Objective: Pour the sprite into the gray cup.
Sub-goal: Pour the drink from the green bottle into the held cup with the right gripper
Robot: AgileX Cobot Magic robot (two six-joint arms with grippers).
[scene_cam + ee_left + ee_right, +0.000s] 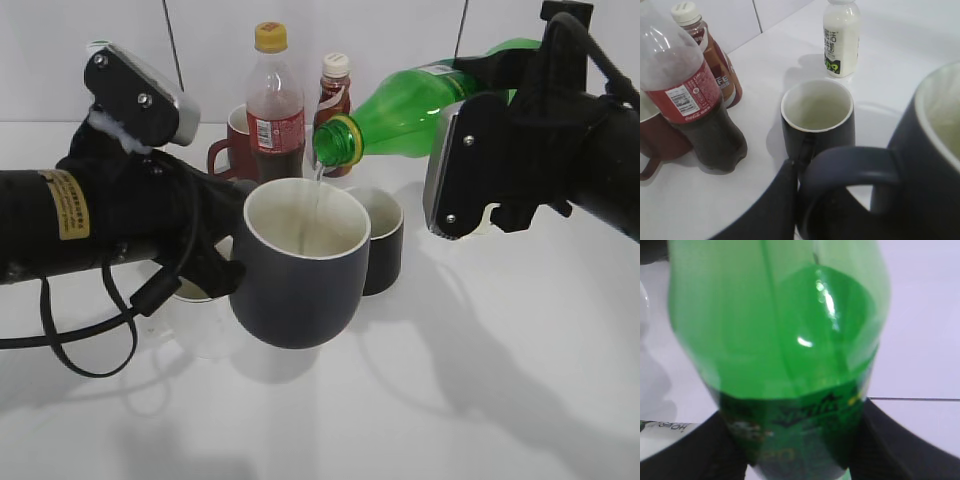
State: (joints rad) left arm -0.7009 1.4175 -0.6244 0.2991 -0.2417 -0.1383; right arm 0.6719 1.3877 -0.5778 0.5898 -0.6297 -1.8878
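Observation:
The sprite (405, 110) is a green bottle tipped nearly level, its open mouth over the gray cup (300, 270); a thin stream runs from mouth into the cup. My right gripper (480, 140) is shut on the sprite's labelled body, which fills the right wrist view (785, 340), with dark fingers on both sides. My left gripper (215, 265) is shut on the gray cup's loop handle (850, 160) and holds the cup raised above the table. The cup's cream inside shows at the right edge of the left wrist view (940, 115).
A black mug (380, 240) stands just behind the gray cup, also seen in the left wrist view (817, 117). A cola bottle (274, 105), a red mug (235, 150) and a brown drink bottle (333, 100) stand behind. A white milk bottle (841, 37) stands farther off.

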